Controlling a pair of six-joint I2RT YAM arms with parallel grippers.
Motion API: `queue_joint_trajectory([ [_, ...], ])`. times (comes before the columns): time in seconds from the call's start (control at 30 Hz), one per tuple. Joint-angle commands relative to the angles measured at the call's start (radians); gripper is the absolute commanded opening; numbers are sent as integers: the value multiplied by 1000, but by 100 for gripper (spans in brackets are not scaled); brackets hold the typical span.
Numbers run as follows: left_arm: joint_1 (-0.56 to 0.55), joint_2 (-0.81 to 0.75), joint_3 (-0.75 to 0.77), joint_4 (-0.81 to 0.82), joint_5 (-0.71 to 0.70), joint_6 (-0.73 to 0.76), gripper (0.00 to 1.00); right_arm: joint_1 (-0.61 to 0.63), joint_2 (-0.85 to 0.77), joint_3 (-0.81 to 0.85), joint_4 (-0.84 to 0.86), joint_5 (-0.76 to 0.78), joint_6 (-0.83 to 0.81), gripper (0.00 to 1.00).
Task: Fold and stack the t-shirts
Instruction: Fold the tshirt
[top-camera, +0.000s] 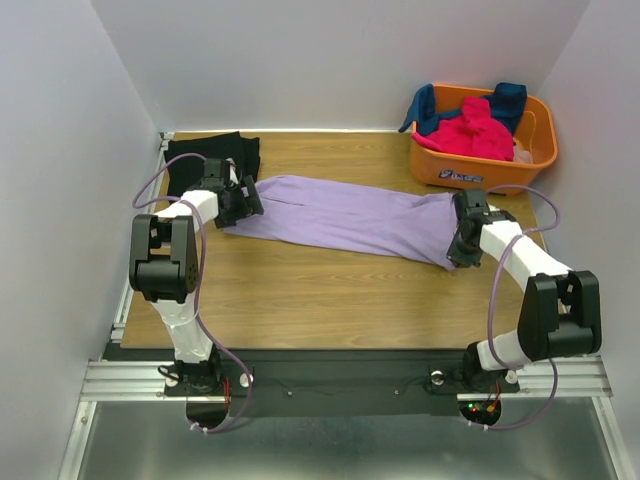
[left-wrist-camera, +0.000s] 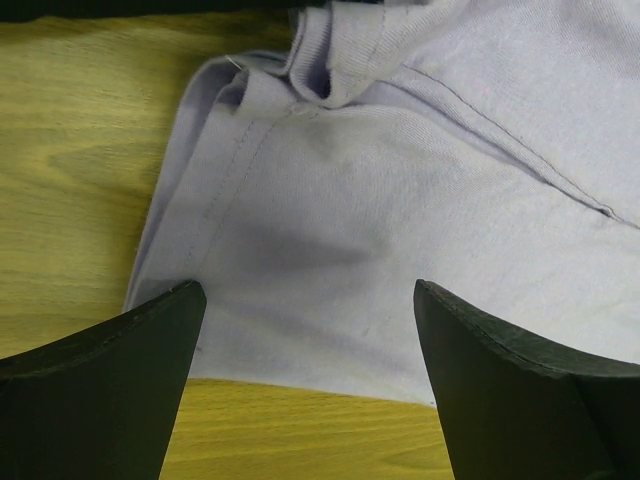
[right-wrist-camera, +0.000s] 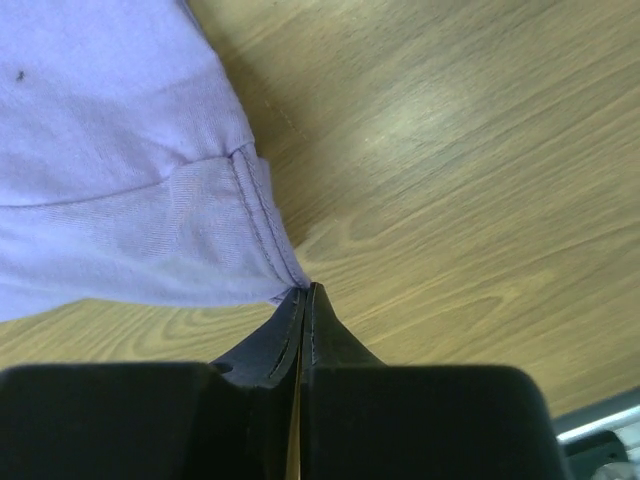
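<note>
Grasping for the fold: the right gripper (right-wrist-camera: 305, 290) clamped a corner of the lavender t-shirt (top-camera: 340, 215). The left gripper (left-wrist-camera: 308, 290) gaped over cloth just below, needing to close.

From above, my left hand (top-camera: 243, 203) covers one end of the lavender shirt (top-camera: 350, 215), and my right hand (top-camera: 460, 252) covers the other. In the right wrist view the fingers (right-wrist-camera: 330, 340) press together on the hem corner; how deep the cloth runs between them I cannot see. Both wrist views cut the shirt off at their edges. The black shirt (top-camera: 205, 150) lies partly behind my left arm (top-camera: 165, 255). The basket (top-camera: 440, 162) wall hides the lower parts of the pink shirt (top-camera: 470, 130) and teal shirt (top-camera: 508, 100). Its label (top-camera: 462, 177) is too small to read.
</note>
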Motion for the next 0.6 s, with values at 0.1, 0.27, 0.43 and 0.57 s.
queue_joint_trajectory([
  [0.1, 32, 16, -39, -27, -17, 24, 98, -5, 27, 174, -28, 120, -194, 0],
  [0.27, 37, 22, -63, -13, -15, 21, 98, -7, 52, 259, -44, 236, -301, 0],
  [0.43, 39, 23, -83, -2, -17, 19, 98, -7, 46, 277, -45, 339, -372, 1],
  [0.57, 40, 23, -85, -1, -18, 22, 98, -7, 27, 245, -45, 391, -377, 16],
])
